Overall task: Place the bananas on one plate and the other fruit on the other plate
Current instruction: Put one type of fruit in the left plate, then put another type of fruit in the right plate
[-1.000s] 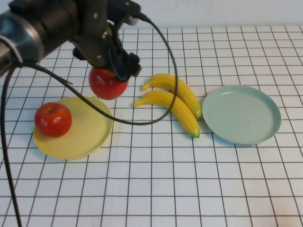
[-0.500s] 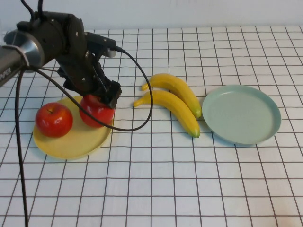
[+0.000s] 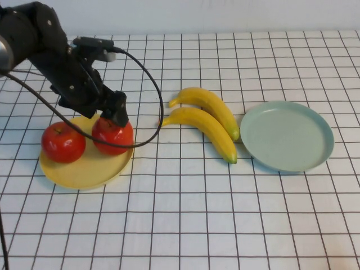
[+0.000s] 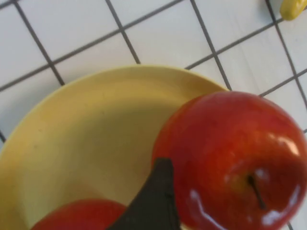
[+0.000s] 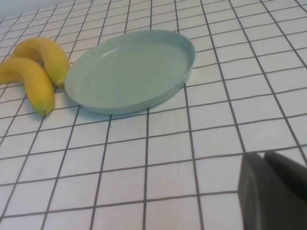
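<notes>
Two red apples (image 3: 63,142) (image 3: 113,136) sit side by side on the pale yellow plate (image 3: 84,171). My left gripper (image 3: 112,111) hangs right over the inner apple (image 4: 235,158), open, with one dark finger (image 4: 153,201) beside the apple's flank. Two yellow bananas (image 3: 211,107) (image 3: 205,130) lie on the cloth mid-table, just left of the empty blue-green plate (image 3: 287,135). My right gripper (image 5: 263,155) is shut and empty, low over the cloth short of that plate (image 5: 132,67). It does not appear in the high view.
A white cloth with a black grid covers the table. The left arm's black cable (image 3: 152,112) loops down past the yellow plate toward the bananas. A pale wall runs along the far edge.
The left arm carried the second apple down and leftward onto the yellow plate beside the first one. Its jaws have widened and the arm has moved to the left.
</notes>
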`<control>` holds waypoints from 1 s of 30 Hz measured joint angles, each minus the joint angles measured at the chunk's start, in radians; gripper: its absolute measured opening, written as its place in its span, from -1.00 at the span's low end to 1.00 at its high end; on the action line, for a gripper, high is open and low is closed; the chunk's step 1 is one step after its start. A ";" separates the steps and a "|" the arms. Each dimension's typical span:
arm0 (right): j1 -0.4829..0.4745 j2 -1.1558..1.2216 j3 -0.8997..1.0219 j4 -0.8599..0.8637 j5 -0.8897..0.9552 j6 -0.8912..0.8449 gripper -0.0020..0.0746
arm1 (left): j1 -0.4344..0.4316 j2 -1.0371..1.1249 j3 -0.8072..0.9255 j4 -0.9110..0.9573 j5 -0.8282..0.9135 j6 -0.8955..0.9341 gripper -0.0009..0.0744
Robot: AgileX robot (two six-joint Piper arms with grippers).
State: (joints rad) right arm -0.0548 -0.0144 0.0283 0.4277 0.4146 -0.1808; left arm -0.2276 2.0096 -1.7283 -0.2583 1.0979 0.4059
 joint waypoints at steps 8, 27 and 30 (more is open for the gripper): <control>0.000 0.000 0.000 0.000 0.000 0.000 -0.99 | 0.018 -0.209 0.000 0.009 -0.012 0.020 0.80; 0.000 0.000 0.000 0.000 0.000 0.000 -0.99 | -0.026 -1.072 0.764 -0.222 -0.530 0.143 -0.67; 0.000 0.000 0.000 0.000 0.000 0.000 -0.99 | -0.026 -1.194 0.873 -0.189 -0.594 0.062 -0.89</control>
State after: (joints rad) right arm -0.0548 -0.0144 0.0283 0.4277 0.4146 -0.1808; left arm -0.2532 0.8158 -0.8553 -0.4472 0.5037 0.4676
